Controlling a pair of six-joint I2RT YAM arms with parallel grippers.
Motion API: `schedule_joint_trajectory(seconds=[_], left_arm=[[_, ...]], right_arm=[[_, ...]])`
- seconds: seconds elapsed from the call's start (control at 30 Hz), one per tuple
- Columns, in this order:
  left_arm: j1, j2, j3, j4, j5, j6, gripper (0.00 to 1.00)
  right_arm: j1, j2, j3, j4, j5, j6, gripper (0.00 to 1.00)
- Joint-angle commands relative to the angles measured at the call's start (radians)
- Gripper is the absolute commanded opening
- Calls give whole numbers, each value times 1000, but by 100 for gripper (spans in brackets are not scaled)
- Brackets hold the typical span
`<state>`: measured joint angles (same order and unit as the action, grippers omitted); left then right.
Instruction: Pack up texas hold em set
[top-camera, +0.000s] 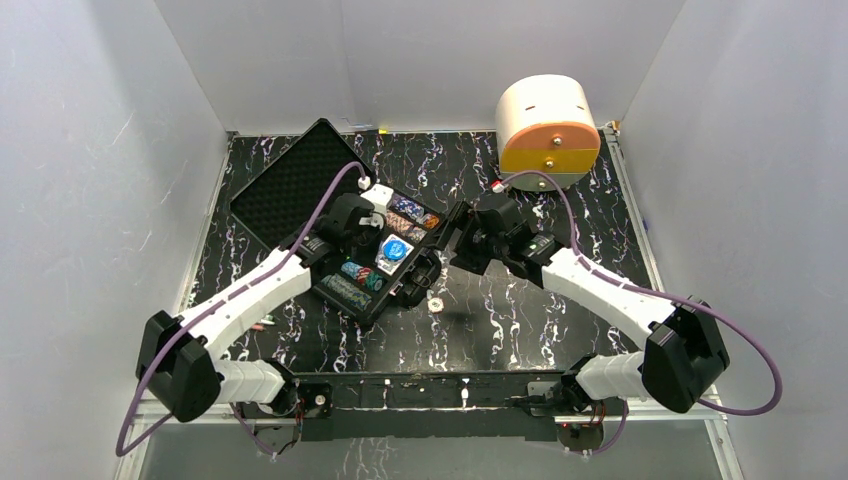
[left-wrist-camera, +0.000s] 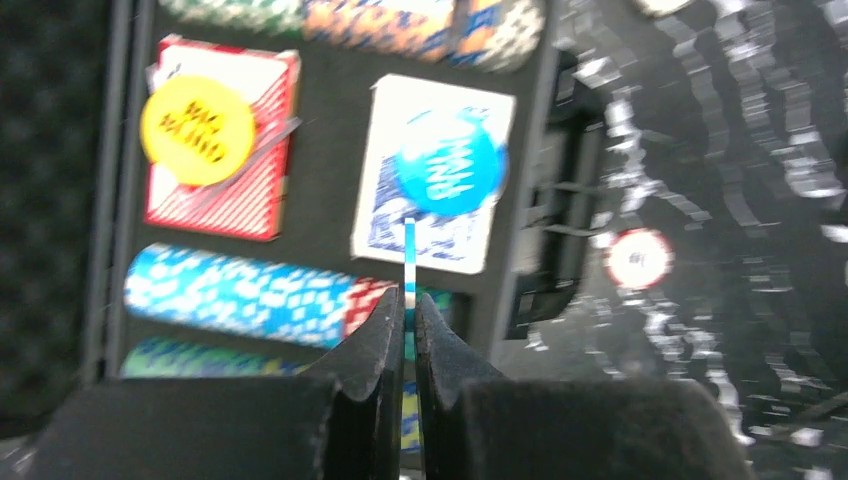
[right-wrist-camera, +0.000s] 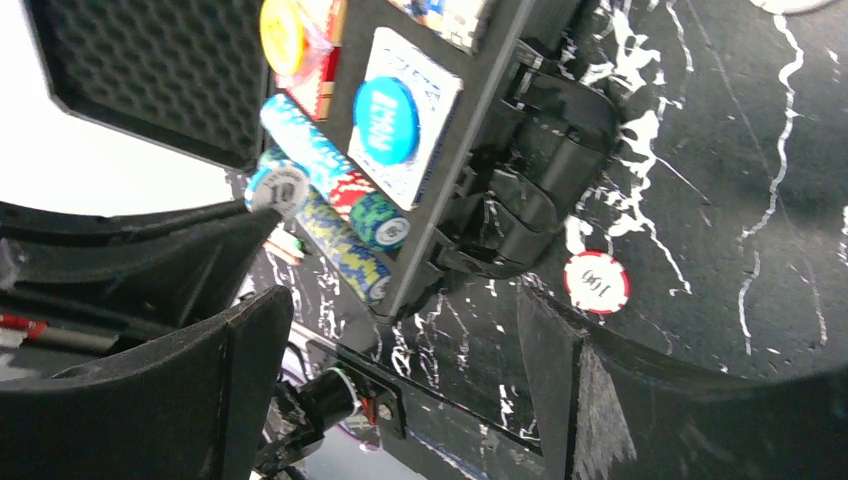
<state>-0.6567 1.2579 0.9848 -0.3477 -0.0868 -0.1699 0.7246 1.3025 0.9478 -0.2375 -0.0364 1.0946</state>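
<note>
A thin blue-and-white poker chip is pinched edge-on in the closed left end effector, over the open black case set mid-way on the tabletop — the right end effector is spread wide, nothing gripped. A red-and-white chip is seen loose beside the case.

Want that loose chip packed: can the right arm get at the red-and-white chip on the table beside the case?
Probably yes. The right claw is open, and the red-and-white chip lies flat and uncovered on the table just ahead of it; the case stands close beside.
</note>
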Motion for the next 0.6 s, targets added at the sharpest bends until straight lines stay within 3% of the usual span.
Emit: schedule_joint_trajectory(seconds=[0.0, 0.37, 0.57], left_arm=[[5, 44, 66, -239, -230, 144, 0], [8, 106, 72, -260, -213, 157, 0], [8, 134, 85, -286, -109, 166, 0]], right_arm=[[0, -13, -44, -41, 24, -11, 90], [-1, -3, -65, -57, 15, 15, 89], [-3, 8, -60, -64, 18, 16, 88]])
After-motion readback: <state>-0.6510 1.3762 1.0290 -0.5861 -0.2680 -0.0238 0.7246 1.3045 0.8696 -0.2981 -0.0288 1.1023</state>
